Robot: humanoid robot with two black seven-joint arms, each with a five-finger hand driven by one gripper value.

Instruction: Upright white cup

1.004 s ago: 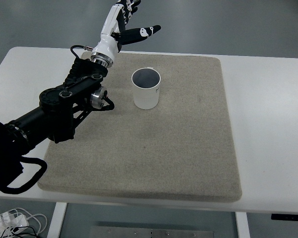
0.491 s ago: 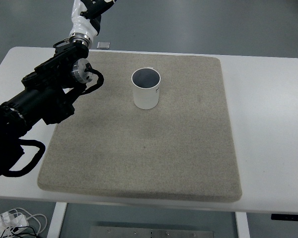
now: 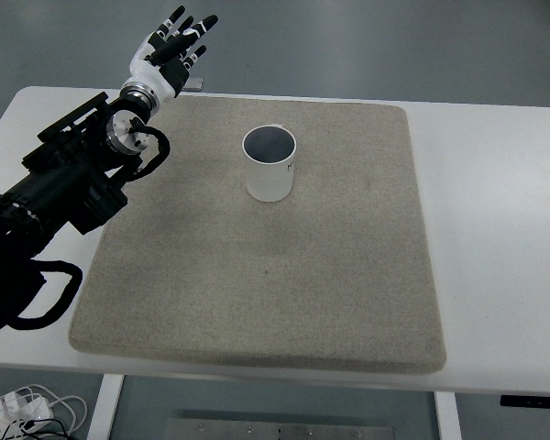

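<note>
The white cup (image 3: 269,164) is standing upright, mouth open to the camera, on the far half of a grey felt mat (image 3: 266,275), well apart from the fingertips and off to their right and nearer the camera. The left hand (image 3: 168,50) is hovering past the mat's far left corner, its 5 fingers (image 3: 177,21) spread and holding nothing. A small object behind the hand is mostly hidden and hard to identify. The mat is lying on a white table (image 3: 495,229) over a grey floor; white cables (image 3: 23,406) are showing below the table's near edge.
</note>
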